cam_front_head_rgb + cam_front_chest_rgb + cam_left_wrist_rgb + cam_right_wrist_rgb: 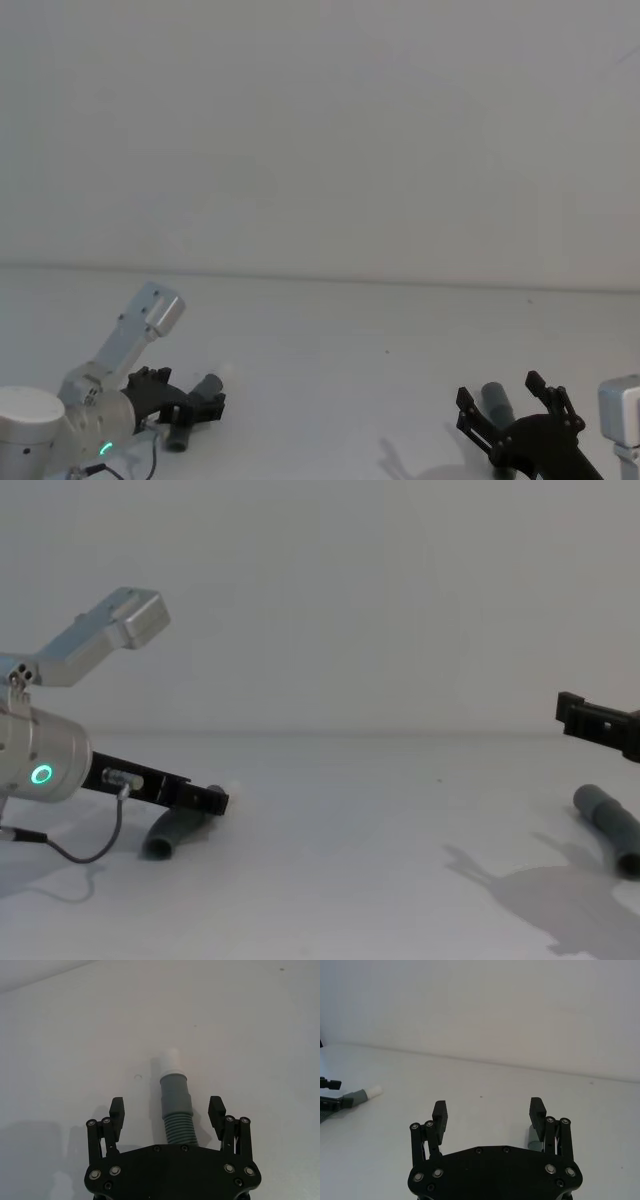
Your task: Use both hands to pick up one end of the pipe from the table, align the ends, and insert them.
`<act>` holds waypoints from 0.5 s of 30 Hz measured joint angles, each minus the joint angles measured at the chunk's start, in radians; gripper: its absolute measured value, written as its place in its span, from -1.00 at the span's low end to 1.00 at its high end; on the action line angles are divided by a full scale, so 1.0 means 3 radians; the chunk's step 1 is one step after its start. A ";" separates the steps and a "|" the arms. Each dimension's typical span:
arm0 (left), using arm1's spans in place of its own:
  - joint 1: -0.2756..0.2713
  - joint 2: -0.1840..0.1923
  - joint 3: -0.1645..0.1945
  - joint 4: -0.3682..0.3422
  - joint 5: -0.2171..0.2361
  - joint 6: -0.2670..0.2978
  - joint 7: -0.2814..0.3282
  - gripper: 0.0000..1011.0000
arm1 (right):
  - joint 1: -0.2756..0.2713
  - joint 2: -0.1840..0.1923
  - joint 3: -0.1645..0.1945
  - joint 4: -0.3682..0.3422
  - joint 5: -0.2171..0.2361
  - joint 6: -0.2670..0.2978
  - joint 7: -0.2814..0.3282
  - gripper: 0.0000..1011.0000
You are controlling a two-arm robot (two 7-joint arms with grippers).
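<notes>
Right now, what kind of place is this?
Probably a robot test bench: matte white table, plain white wall, black angular plastic left gripper and right gripper open near two dark-grey ribbed hose pieces.

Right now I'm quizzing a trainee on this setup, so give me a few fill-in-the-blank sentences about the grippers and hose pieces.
1. The left gripper stands ___, a finger on each side of the left hose piece.
2. That piece's tip is coloured ___.
3. In the chest view the right gripper hangs ___ the right hose piece.
Missing words: open; white; above.
</notes>
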 joint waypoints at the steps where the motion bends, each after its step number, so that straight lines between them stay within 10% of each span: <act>1: -0.0016 -0.0009 0.0004 0.0027 0.0004 -0.0005 -0.0010 0.98 | 0.0000 0.0000 0.0000 0.0000 0.0000 0.0000 0.0000 0.98; 15: -0.0104 -0.0089 0.0018 0.0200 0.0039 -0.0025 -0.0062 0.98 | 0.0000 0.0000 0.0000 0.0000 0.0000 0.0000 0.0000 0.98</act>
